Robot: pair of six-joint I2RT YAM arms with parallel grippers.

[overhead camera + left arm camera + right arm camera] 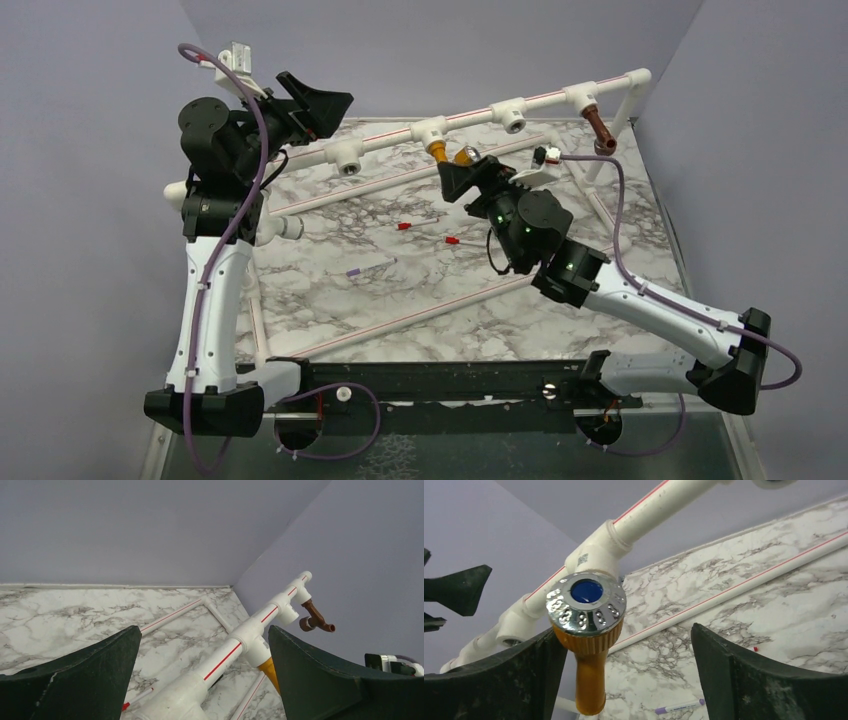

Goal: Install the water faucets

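Observation:
The orange-yellow faucet hangs from a tee of the raised white pipe rail, its silvery cap facing my right gripper. In the right wrist view the faucet with its blue-centred cap sits between the open jaws, close to the left finger. My right gripper is open. The dark brown faucet hangs from the tee at the rail's right end. My left gripper is open and empty, raised over the rail's left part.
Two tees on the rail show open holes. A purple marker and two red-tipped sticks lie on the marble table. Thin red-striped white rods lie across it. Grey walls enclose the back and sides.

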